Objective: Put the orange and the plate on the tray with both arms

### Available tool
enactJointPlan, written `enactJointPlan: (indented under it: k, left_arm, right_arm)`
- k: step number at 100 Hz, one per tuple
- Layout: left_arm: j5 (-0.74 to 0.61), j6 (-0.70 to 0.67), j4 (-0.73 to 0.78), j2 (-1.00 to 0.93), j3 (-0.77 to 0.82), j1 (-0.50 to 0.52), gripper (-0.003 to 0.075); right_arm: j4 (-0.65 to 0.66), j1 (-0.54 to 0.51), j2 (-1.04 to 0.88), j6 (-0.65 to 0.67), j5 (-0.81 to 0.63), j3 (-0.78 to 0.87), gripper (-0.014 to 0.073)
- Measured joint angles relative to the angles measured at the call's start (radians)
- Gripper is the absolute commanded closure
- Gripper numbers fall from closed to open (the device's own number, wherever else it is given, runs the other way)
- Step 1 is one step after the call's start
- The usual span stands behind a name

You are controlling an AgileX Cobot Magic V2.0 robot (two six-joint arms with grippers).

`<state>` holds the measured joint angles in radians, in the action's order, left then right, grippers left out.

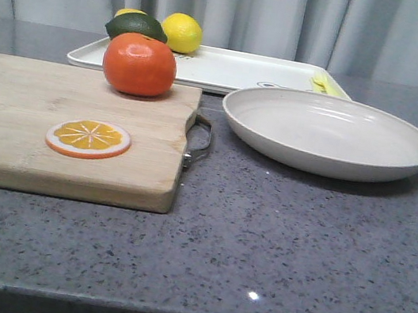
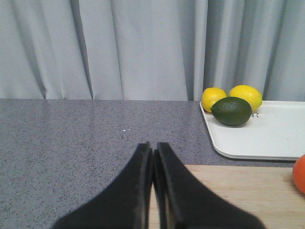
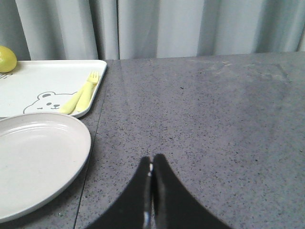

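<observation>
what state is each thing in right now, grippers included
orange: whole, resting on the cutting board, not held
orange slice: lying flat on the cutting board
plate: empty, upright on the table, beside the tray
tray: holds two lemons, an avocado and a yellow fork
left gripper: shut, empty
right gripper: shut, empty

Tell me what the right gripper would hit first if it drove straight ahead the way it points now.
Probably nothing close: ahead of the shut right gripper lies bare grey countertop, then the curtain. The plate and tray sit off to one side.
</observation>
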<state>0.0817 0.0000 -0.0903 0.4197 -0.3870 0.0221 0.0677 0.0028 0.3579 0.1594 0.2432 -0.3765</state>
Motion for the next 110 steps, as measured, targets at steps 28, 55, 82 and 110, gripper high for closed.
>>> enactJointPlan:
  k: [28,55,82,110]
  left_arm:
    - [-0.031,0.0,0.0,0.09,-0.051,0.0,0.0741]
    - [-0.043,0.0,-0.008,0.092,-0.053,0.0,0.0741]
    - [-0.049,0.0,-0.011,0.094,-0.053,0.0,0.0736]
    - [0.003,0.0,-0.012,0.163,-0.098,0.0,0.0364]
  right_arm:
    - [0.0,0.0,0.147,0.0,-0.013,-0.096,0.0651]
    - [0.0,0.0,0.155,0.0,-0.023,-0.1,0.0651]
    - [0.0,0.0,0.155,0.0,-0.023,-0.1,0.0651]
    - [0.0,0.0,0.155,0.0,-0.023,-0.1,0.0651]
